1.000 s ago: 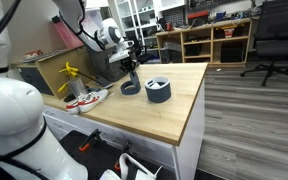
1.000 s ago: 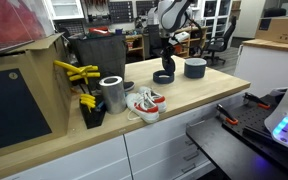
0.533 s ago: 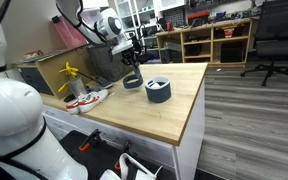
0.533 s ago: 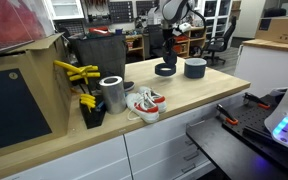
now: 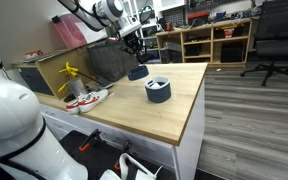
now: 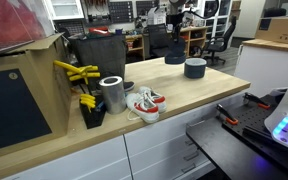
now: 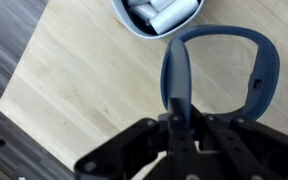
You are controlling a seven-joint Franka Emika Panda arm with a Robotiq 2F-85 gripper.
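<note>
Jaws of the gripper (image 7: 177, 105) pinch the blue ring (image 7: 268, 72), which, lifted off the worktop (image 7: 64, 100) within the last second, hangs clear with the grey tub (image 7: 134, 25) at its upper left, so the grip holds

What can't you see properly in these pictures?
- Wrist view: the top edge cuts off the grey bowl; its white pieces are too blurred to name.
- Both exterior views: the gripper and its blue ring are too small to show the grip.
</note>
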